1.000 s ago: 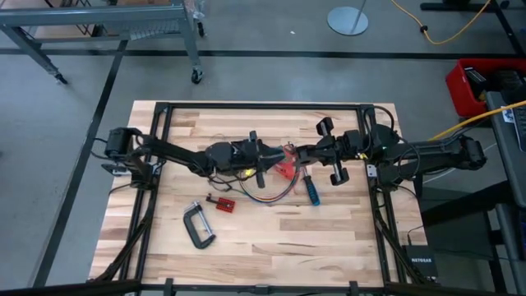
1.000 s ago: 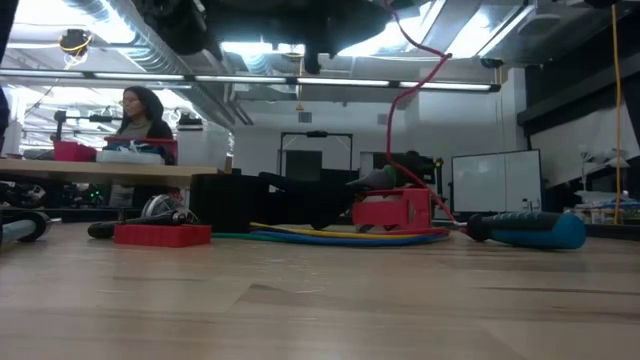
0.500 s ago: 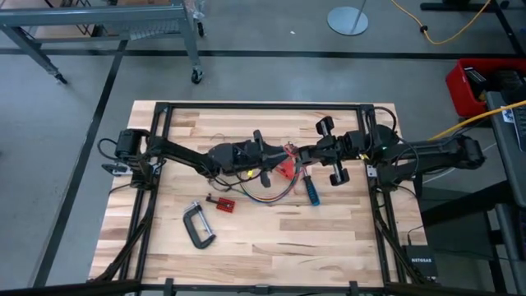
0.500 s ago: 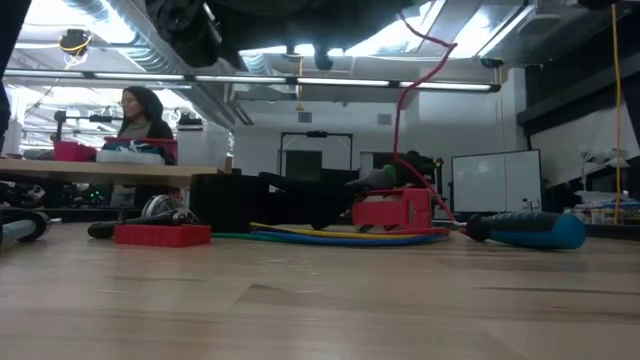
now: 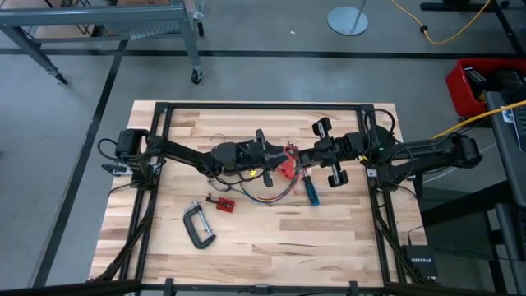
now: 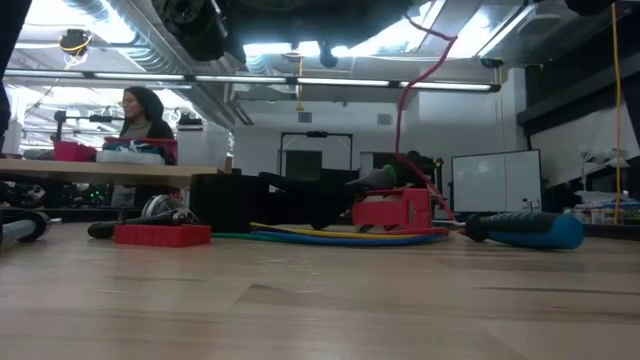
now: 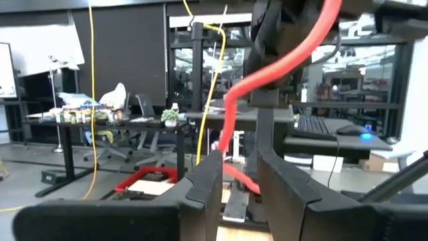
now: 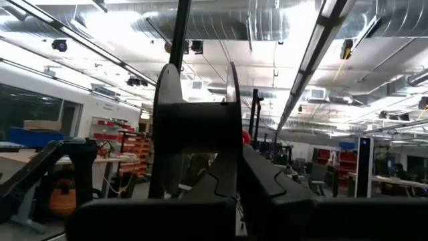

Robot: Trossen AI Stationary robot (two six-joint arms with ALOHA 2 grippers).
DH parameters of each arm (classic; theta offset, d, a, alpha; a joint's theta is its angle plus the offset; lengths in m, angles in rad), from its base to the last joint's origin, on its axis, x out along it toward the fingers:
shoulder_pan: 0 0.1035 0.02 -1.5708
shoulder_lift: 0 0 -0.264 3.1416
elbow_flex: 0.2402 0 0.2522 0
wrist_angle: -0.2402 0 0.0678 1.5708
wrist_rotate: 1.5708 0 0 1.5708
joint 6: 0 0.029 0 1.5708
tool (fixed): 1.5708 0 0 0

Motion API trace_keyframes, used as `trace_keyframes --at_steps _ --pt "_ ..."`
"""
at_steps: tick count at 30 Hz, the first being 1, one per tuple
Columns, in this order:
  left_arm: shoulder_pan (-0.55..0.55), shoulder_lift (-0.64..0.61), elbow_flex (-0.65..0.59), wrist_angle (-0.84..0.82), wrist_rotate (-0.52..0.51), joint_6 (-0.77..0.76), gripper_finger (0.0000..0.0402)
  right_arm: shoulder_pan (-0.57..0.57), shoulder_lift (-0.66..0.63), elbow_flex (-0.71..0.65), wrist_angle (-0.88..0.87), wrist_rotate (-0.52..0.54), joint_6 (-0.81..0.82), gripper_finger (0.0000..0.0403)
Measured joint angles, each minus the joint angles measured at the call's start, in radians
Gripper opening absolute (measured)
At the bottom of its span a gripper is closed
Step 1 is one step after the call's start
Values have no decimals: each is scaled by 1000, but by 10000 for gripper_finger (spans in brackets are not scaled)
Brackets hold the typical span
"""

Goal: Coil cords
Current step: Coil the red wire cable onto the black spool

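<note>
A thin red cord (image 6: 400,120) hangs from above the table's middle down to a red block (image 6: 392,210) on the wood. A cord of several coloured strands (image 5: 267,196) lies curved on the table beside that block. Both grippers meet high over the middle, pointing at each other. My right gripper (image 5: 300,154) is shut at the red cord's upper end. My left gripper (image 7: 239,181) has its fingers apart, and the red cord (image 7: 227,127) runs down through the gap. My left gripper has the red cord passing between its two fingers; whether either finger touches it I cannot tell. My right gripper is shut on the red cord's upper part (image 7: 304,33), coming level from the table's right and tipped upward. Its own fingers hide the contact. The cord hangs slack below it, and its lower end (image 6: 415,188) reaches the red block.
A blue-handled screwdriver (image 5: 313,191) lies right of the coloured cord. A small red block (image 5: 220,203) and a black C-clamp (image 5: 198,226) lie toward the near left. A black frame (image 5: 263,106) rims the table. A person sits in the room beyond.
My right gripper has tipped its fingers a little upward. The red cord's hanging part, which bowed in a wide loop, now runs straighter down to the red block. The block and the coloured cord have stayed where they were.
</note>
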Motion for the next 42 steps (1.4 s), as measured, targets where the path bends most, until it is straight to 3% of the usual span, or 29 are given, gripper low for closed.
trace_keyframes --at_steps 21,31,42 --pt "6 0 0 1 0 6 86 1 2 0 1 -25 0 4" --pt "6 0 0 2 0 0 86 1 81 0 73 -25 8 4" --pt "6 0 0 -38 0 -4 86 1 82 35 75 -26 7 4"
